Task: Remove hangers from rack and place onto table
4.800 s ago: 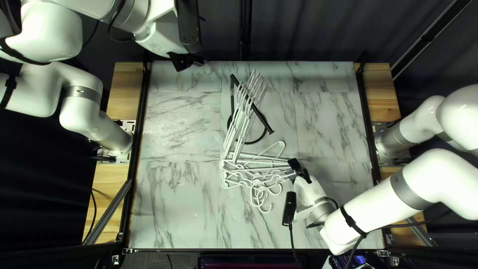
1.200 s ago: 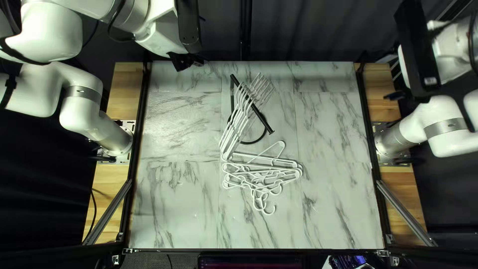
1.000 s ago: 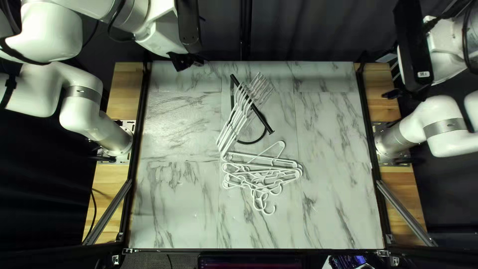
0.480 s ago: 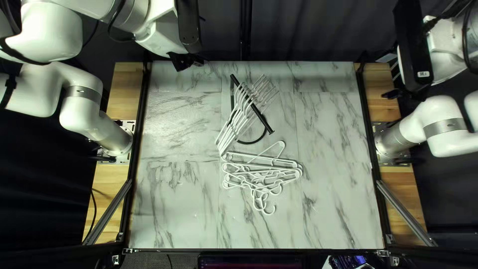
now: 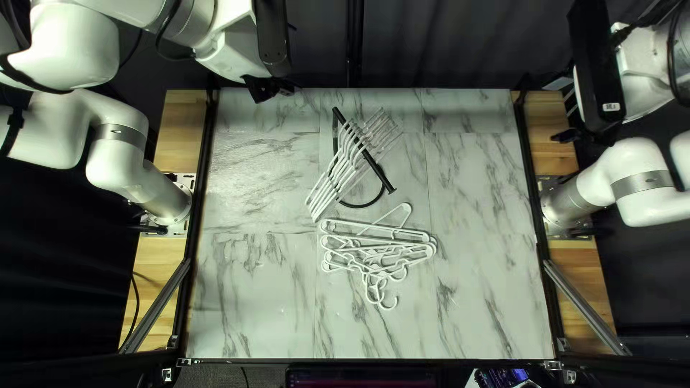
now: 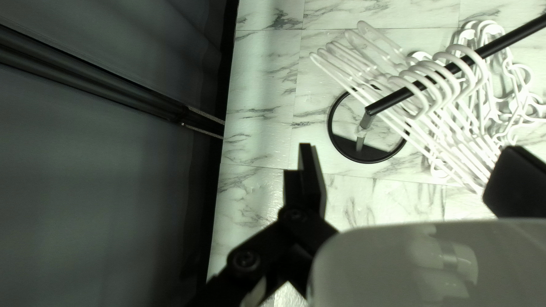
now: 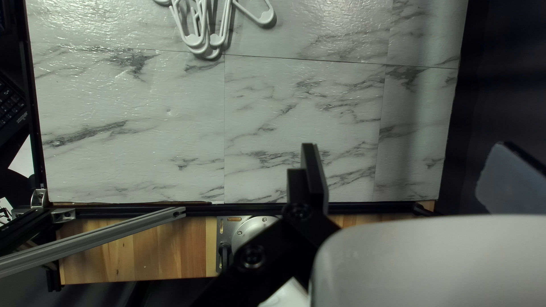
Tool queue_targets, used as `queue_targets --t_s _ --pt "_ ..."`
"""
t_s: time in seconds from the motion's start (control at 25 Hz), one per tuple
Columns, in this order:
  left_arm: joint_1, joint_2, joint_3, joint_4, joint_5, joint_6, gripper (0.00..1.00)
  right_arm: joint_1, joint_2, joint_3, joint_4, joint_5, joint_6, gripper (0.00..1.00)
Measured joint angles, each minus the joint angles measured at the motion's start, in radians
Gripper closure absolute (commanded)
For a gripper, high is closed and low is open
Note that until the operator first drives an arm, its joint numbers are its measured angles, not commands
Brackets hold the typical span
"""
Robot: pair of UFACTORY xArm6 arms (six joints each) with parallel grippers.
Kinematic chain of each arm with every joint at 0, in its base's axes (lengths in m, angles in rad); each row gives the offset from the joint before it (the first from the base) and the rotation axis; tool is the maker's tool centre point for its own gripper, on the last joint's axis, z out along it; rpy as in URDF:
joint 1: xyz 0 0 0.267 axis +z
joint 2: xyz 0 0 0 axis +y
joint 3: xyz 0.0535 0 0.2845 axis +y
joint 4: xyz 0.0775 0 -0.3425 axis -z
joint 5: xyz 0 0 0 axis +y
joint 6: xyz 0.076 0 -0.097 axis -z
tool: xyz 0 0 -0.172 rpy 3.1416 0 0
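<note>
Near the far edge in the top left view hangs my left gripper [image 5: 267,88], open and holding nothing; my right gripper [image 5: 570,136] is raised beyond the table's right edge. Several white hangers [image 5: 346,162] hang slanted on the black rack [image 5: 384,181]. Nearer the front, loose hangers [image 5: 411,233] overlap on the table. From the left wrist, the rack [image 6: 392,101] and its hangers [image 6: 449,139] lie ahead of my open left gripper [image 6: 410,162]. In the right wrist view my right gripper [image 7: 405,162] is open and empty, with the pile's ends [image 7: 213,41] farther off.
Marble-patterned tabletop [image 5: 251,287] shows on both sides of the rack and pile. Dark rails [image 5: 535,208] run along its side edges, with wooden strips [image 5: 564,129] outside them. A dark curtain [image 5: 445,43] hangs behind the far edge.
My right arm has withdrawn from the pile to beyond the right edge. The racked hangers have swung, their near ends leftward. My left arm stays still.
</note>
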Motion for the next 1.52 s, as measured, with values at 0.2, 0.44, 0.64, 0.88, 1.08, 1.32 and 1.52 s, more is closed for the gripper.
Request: queue_targets --t_s 0.2,0.44,0.64,0.88,1.08,1.32,1.52 --pt "-0.007 0.005 0.0 0.002 0.008 -0.011 0.0 0.0 0.0 0.0 0.0 0.0 0.0 0.0" --pt "-0.176 0.086 -0.04 0.055 0.195 -0.217 0.0 0.0 0.0 0.0 0.0 0.0 0.0 0.0" --pt "-0.345 0.143 -0.063 0.067 0.342 -0.455 0.0 0.0 0.0 0.0 0.0 0.0 0.0 0.0" --pt "-0.477 0.187 -0.04 0.05 0.359 -0.664 0.0 0.0 0.0 0.0 0.0 0.0 0.0 0.0" --pt "-0.478 0.187 -0.036 0.048 0.355 -0.672 0.0 0.0 0.0 0.0 0.0 0.0 0.0 0.0" --pt "-0.419 0.21 0.017 0.002 0.241 -0.738 0.0 0.0 0.0 0.0 0.0 0.0 0.0 0.0" --pt "-0.401 0.318 -0.012 -0.048 0.201 -0.904 0.0 0.0 0.0 0.0 0.0 0.0 0.0 0.0"
